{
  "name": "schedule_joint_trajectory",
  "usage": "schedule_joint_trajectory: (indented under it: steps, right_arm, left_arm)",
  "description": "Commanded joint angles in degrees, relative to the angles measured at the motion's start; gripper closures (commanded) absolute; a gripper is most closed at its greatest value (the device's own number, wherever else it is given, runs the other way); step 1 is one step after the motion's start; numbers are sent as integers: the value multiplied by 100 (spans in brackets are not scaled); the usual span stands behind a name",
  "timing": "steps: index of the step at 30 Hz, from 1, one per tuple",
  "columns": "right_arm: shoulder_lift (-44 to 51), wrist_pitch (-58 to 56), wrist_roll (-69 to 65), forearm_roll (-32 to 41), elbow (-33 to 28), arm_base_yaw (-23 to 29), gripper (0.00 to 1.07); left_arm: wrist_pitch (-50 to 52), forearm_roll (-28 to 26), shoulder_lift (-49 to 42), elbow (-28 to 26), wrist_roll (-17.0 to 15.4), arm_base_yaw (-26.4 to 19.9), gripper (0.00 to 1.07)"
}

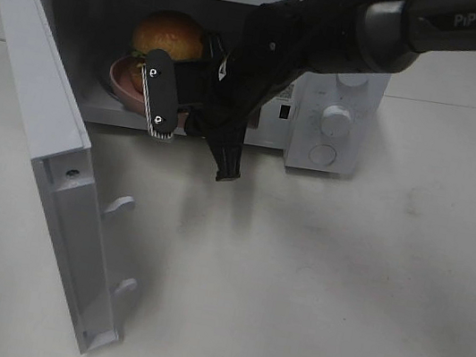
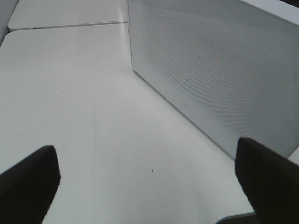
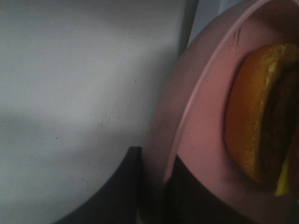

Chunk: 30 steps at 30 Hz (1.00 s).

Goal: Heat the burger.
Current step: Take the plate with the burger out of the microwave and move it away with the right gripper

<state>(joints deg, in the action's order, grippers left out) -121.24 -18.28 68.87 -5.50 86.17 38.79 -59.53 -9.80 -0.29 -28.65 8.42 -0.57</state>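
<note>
The burger (image 1: 168,33), with its golden-brown bun, sits on a pink plate (image 1: 120,78) inside the open microwave (image 1: 339,86). My right gripper (image 1: 157,95) reaches into the cavity from the right and is shut on the plate's near rim. In the right wrist view the pink plate (image 3: 205,116) has its rim pinched by my right gripper (image 3: 156,196), and the burger (image 3: 254,126) lies just beyond. My left gripper (image 2: 149,186) is open with nothing between its fingers, low over the table beside a white dotted panel (image 2: 210,70) of the microwave. It is out of the high view.
The microwave door (image 1: 40,111) stands swung wide open to the left, its latch hooks (image 1: 120,205) pointing out over the white table (image 1: 337,294). The control knobs (image 1: 336,117) are on the microwave's right side. The right arm (image 1: 425,27) crosses above the oven's top right.
</note>
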Motion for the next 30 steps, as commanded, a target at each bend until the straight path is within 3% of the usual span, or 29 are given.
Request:
schedule_joint_trajectory:
  steps: [1, 30]
  right_arm:
    - [304, 470, 172, -34, -120, -6, 107]
    - [1839, 1094, 957, 321, -2235, -74, 107]
  left_arm:
    - [46, -6, -126, 6, 6, -23, 10]
    - [46, -6, -126, 6, 6, -23, 10]
